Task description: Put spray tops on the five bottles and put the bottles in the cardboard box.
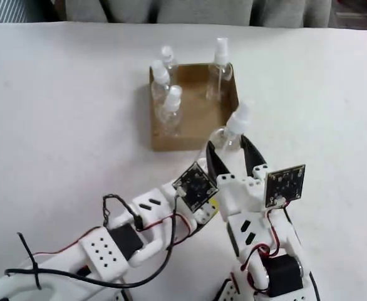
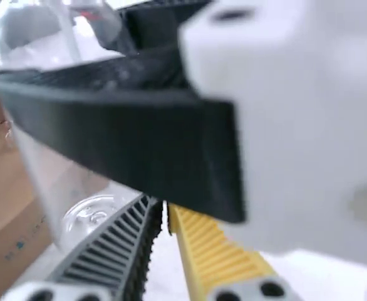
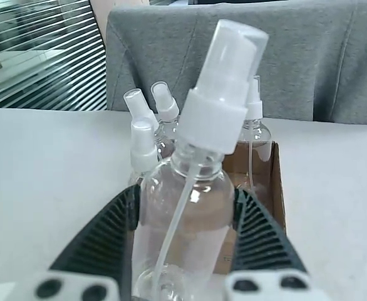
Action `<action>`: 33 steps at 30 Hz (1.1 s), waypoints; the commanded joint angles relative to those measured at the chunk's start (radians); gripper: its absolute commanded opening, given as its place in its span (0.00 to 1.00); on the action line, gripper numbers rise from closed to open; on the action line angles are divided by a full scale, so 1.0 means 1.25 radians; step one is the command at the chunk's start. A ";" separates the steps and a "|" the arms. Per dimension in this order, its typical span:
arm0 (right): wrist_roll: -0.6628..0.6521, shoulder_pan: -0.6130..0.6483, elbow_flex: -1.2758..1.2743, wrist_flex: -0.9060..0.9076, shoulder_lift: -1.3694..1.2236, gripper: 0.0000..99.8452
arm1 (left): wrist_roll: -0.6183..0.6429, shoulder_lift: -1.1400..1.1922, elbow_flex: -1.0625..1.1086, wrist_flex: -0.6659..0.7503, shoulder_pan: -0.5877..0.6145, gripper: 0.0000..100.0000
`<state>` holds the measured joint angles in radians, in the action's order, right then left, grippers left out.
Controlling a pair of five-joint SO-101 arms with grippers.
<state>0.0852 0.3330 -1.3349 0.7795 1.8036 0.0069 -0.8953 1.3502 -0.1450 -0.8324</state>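
Just beside the cardboard box (image 1: 196, 128), right jaws clamp a spray-topped bottle (image 3: 183, 210).

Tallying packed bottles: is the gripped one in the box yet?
Out. The right gripper holds the bottle, spray top on, outside the cardboard box, by its corner.

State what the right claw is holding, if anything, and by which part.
The right claw holds a clear bottle by the middle of its body, pressed from both sides, below the spray top.
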 commanded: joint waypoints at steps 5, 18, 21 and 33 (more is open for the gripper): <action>-0.014 -0.006 0.044 0.008 -0.002 0.02 | -0.006 -0.028 -0.010 0.029 0.055 0.02; -0.080 -0.018 -0.004 -0.109 -0.003 0.02 | -0.012 -0.157 0.025 -0.099 0.020 0.02; -0.122 -0.019 -0.075 -0.247 -0.003 0.02 | -0.014 -0.274 0.023 -0.260 0.040 0.02; -0.171 -0.019 -0.108 -0.385 -0.052 0.02 | -0.014 -0.620 0.095 -0.528 0.348 0.02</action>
<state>-0.1112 0.3207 -1.4837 0.3606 1.7883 -0.0023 -1.5827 1.4300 -0.8078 -0.5409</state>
